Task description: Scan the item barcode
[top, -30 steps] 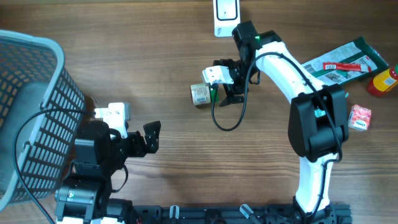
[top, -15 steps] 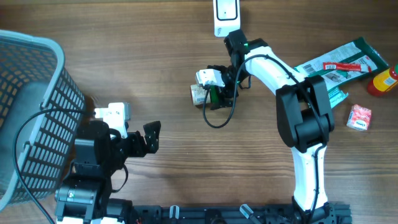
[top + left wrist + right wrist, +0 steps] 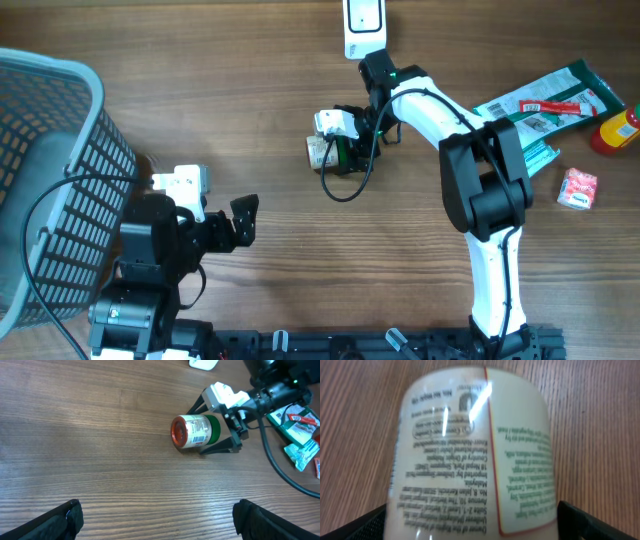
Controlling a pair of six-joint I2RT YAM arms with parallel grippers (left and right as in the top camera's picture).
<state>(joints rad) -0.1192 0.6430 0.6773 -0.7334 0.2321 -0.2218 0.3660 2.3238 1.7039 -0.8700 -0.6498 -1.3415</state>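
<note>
A small round jar with a green lid, an orange-red bottom and a white printed label [image 3: 192,431] lies on its side on the brown wooden desk [image 3: 250,100]. It is a little above the middle of the desk in the overhead view. Its bottom is turned toward the left arm's camera. A barcode [image 3: 200,436] shows on the upper side of the label.

The right gripper [image 3: 336,146] is at the jar. Its jaws are spread wide, with one black finger [image 3: 202,404] on each side of the jar's green end. The jar rests on the desk between them. The pictures do not make clear whether the fingers touch it. In the right wrist view the printed label fills about half the picture, and the two fingertips appear only in the lower corners.

The left gripper [image 3: 243,221] is held well above the near left part of the desk, well apart from the jar. Its jaws are also fully spread and there is nothing between them.

A white flat device with a dark window [image 3: 362,25] lies at the far edge of the desk, near the right arm's wrist. A grey plastic mesh basket [image 3: 50,62] stands at the left side. At the right side lie a long green food packet [image 3: 545,98], a small red and white packet [image 3: 578,188] and a red bottle [image 3: 618,130], partly cut off by the edge of the picture.
</note>
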